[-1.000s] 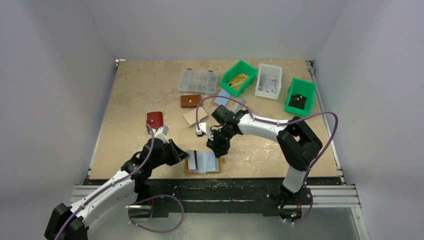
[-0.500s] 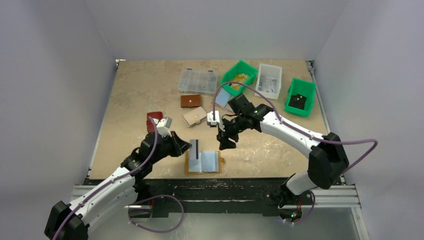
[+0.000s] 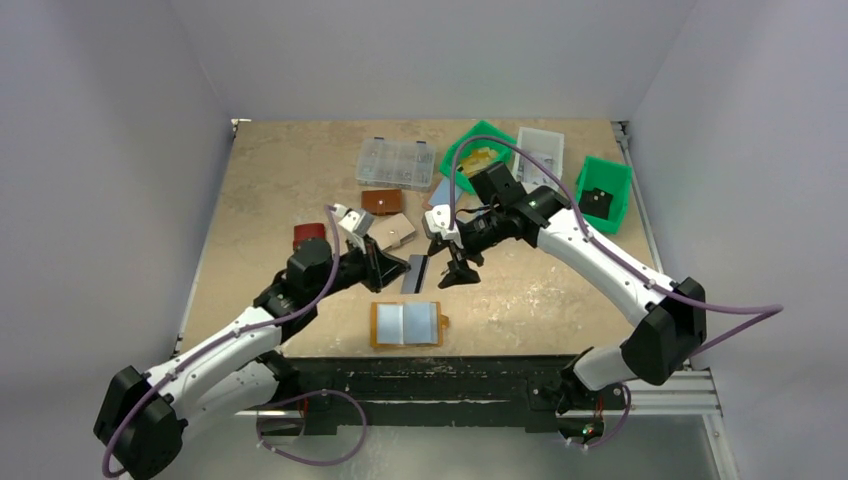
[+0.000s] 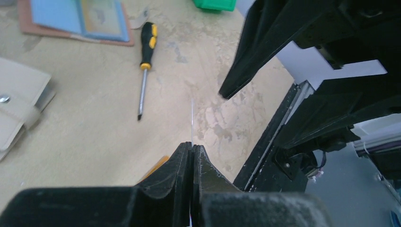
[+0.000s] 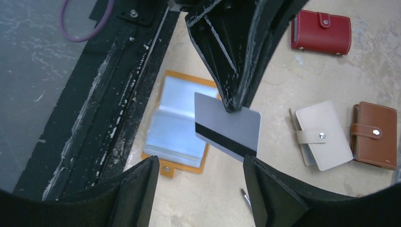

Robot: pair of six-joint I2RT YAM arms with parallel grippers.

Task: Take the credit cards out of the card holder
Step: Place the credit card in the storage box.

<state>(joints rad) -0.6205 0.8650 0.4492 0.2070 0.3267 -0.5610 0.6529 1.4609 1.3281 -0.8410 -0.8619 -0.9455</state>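
The mustard card holder [image 3: 381, 324] lies open and flat near the table's front edge, with pale blue-grey slots showing [image 5: 176, 124]. My left gripper [image 3: 398, 268] is shut on one credit card [image 3: 414, 272] and holds it in the air behind the holder. That card is silvery grey with a black stripe [image 5: 229, 126]. In the left wrist view it runs edge-on as a thin line [image 4: 192, 118] out of my shut left gripper [image 4: 193, 147]. My right gripper [image 3: 457, 270] hangs open just right of the card, and nothing sits between its fingers [image 5: 198, 172].
A red wallet [image 3: 308, 236], a brown wallet [image 3: 381, 201] and a beige wallet [image 3: 392, 232] lie behind the left arm. A clear organiser [image 3: 396, 160], two green bins [image 3: 478, 152] [image 3: 600, 190] and a white bin [image 3: 538, 160] stand at the back. A screwdriver [image 4: 145, 66] lies on the table.
My left gripper has lifted the grey card out of the holder and carried it back and right. My right gripper has risen off the holder and opened.
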